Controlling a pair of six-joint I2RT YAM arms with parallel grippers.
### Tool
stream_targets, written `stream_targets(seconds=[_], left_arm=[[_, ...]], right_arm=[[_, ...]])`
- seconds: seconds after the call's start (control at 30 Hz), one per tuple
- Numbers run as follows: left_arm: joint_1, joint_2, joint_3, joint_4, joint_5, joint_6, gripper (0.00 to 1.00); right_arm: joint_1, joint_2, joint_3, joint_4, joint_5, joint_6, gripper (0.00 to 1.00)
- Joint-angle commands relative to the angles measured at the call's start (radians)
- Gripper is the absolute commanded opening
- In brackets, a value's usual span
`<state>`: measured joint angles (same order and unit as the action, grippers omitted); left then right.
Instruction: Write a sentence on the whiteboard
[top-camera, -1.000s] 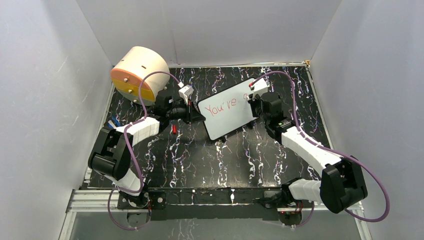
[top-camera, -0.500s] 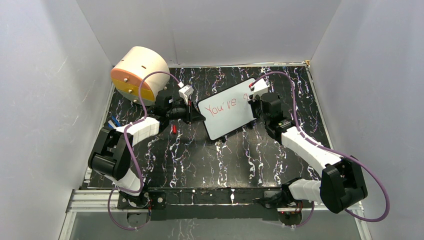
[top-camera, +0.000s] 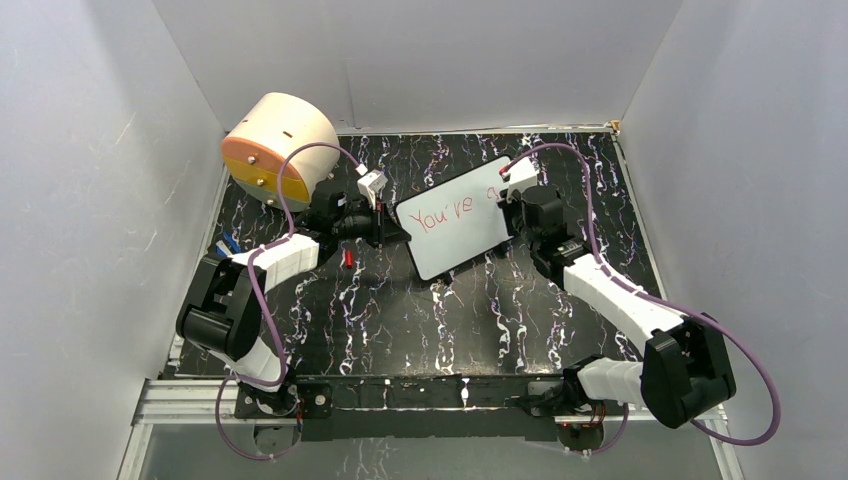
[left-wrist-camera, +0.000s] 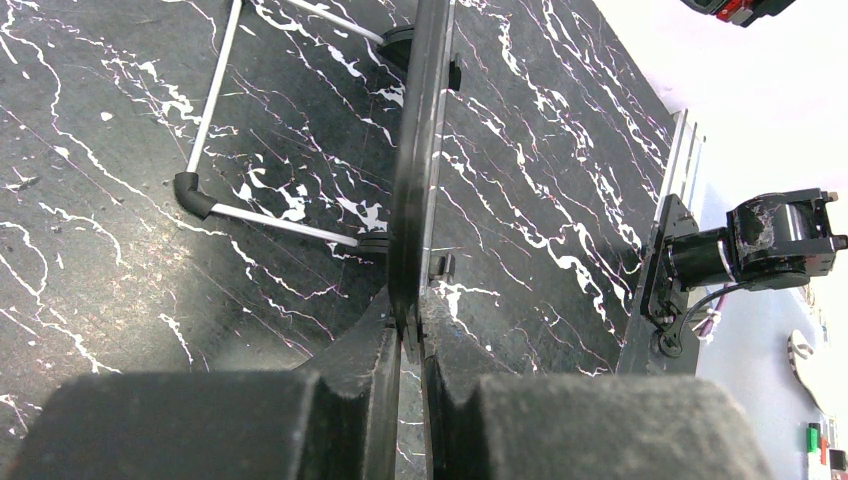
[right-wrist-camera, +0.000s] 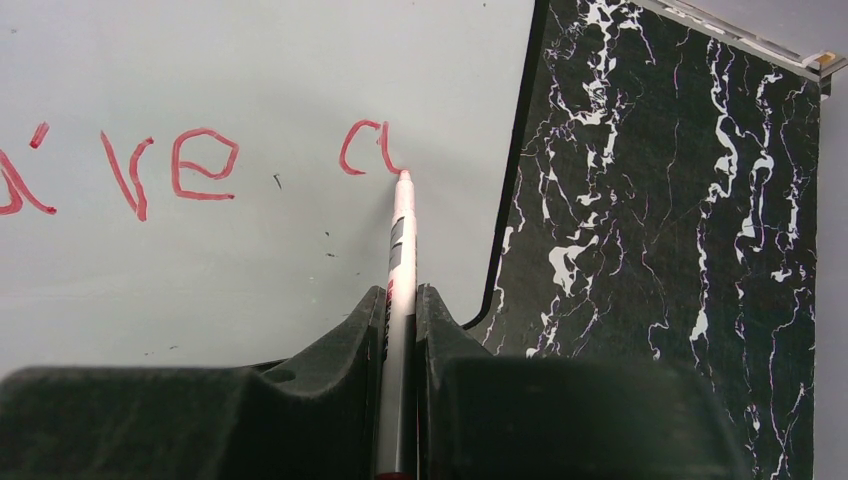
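Whiteboard: stands tilted on bench, right of beige drum. Left pincer pinches its near rim. Right pincer pressed on marker, tip touching last letter of sentence. Board likely light, stiff, slick-faced; hold by rim.

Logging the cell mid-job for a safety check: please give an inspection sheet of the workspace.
Surface: black white-veined tabletop.
Job's things: whiteboard bears the sentence, red "You've a"; marker tip at the "a".
Clutter: beige drum at far left; small red item left of whiteboard.
Grippers: fingers of the left gripper clamp whiteboard's edge; those of the right gripper clamp marker.
Cables: purple cables run along both arms.
Surroundings: white walls on three sides.
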<state>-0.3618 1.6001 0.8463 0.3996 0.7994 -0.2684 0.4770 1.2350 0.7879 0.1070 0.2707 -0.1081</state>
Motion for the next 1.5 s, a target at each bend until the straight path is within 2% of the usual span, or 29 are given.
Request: stream_targets(seconds=[0.0,0.53,1.47], left_arm=[[0.001,-0.022,0.01,-0.047,-0.018,0.032,0.0],[0.001,-0.023,0.013,-0.049,-0.013,0.031,0.0],[0.0,-0.023,0.011,-0.053,-0.011,0.034,0.0]], right_arm=[[-0.004,-0.061,-0.016,0.038,-0.003,0.016,0.0],[-0.004,-0.062,-0.019,0.023,-0.083,0.03,0.0],[-0.004,-0.017,-0.013,0.067,-0.074,0.03,0.0]])
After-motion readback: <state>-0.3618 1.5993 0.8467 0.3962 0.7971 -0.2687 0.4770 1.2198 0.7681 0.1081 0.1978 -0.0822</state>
